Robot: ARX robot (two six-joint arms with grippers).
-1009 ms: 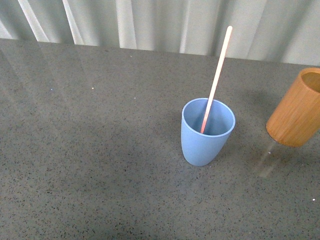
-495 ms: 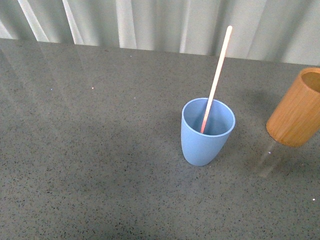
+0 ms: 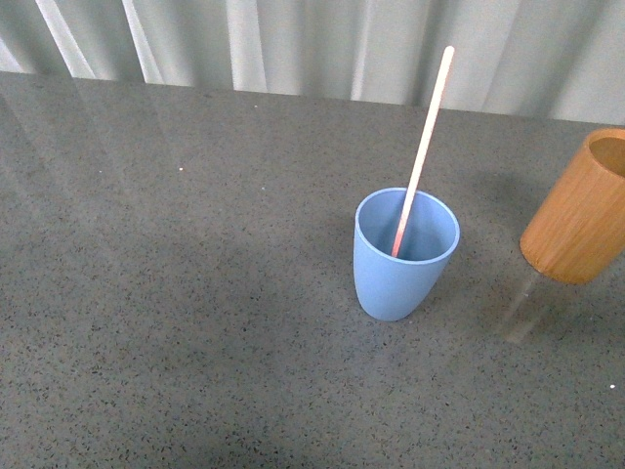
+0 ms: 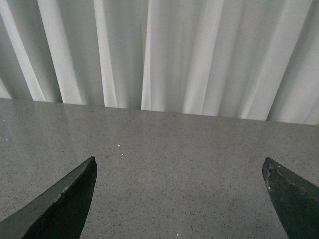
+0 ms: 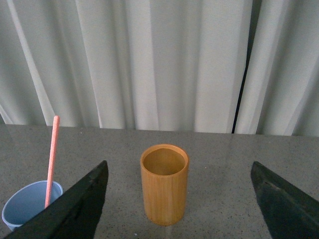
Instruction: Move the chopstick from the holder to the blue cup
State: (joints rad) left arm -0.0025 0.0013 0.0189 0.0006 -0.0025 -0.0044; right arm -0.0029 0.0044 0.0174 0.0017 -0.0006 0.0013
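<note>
A single pink-to-cream chopstick (image 3: 424, 145) stands leaning inside the light blue cup (image 3: 402, 269) near the middle of the table; it also shows in the right wrist view as chopstick (image 5: 51, 159) in the cup (image 5: 22, 206). The orange-brown wooden holder (image 3: 578, 213) stands at the right edge of the front view; the holder (image 5: 164, 185) looks empty inside. My right gripper (image 5: 179, 172) is open, some way back from the holder, which lines up between its fingers. My left gripper (image 4: 179, 169) is open over bare tabletop. Neither arm shows in the front view.
The dark speckled tabletop (image 3: 176, 293) stretches wide to the left of the cup. White pleated curtains (image 3: 293, 44) hang along the table's far edge.
</note>
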